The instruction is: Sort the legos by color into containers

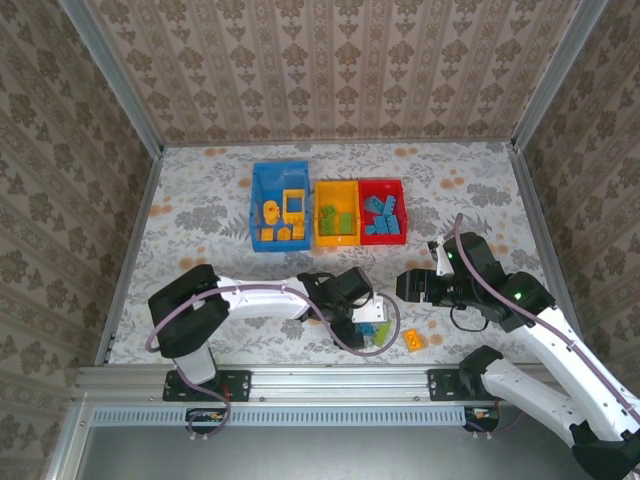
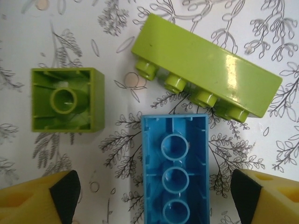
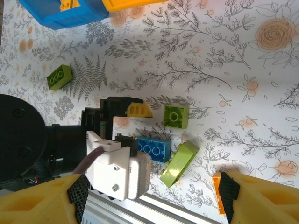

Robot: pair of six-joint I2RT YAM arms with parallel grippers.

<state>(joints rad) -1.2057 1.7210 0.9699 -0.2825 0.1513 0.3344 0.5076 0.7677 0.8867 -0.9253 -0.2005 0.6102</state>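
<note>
Here the left gripper (image 2: 154, 186) is hanging with its jaws released and spread wide. One yellow finger (image 2: 42, 198) is showing at 7 o'clock of the left wrist view and the other at 5 o'clock. A blue brick (image 2: 174, 172) is lying hollow side up between them, touching neither finger. A long lime brick (image 2: 210, 74) is resting on its side at 1 o'clock of the blue one, its studs pointing toward it, just beside its far end. A square lime brick (image 2: 67, 99) is lying underside up at 10 o'clock of the blue brick, apart from both.

The right gripper (image 3: 154, 196) is likewise standing open and grasping nothing, its fingers showing at 7 and 5 o'clock of the right wrist view. An orange brick (image 3: 216, 193) is lying just beside the finger at 5 o'clock; whether they are touching I cannot tell. A lone lime brick (image 3: 59, 76) is sitting at 10 o'clock of that view, well apart from the cluster.

In the top view three bins are standing side by side at 12 o'clock of the table (image 1: 200, 200). The blue bin (image 1: 256, 205) is holding orange-yellow bricks (image 1: 280, 215). The orange-yellow bin (image 1: 337, 184) at its 3 o'clock is holding lime green bricks (image 1: 336, 222). The red bin (image 1: 382, 183), at 3 o'clock again, is holding blue bricks (image 1: 385, 218). The left gripper is hovering between 5 and 6 o'clock of the table, the right one near 4 o'clock.
</note>
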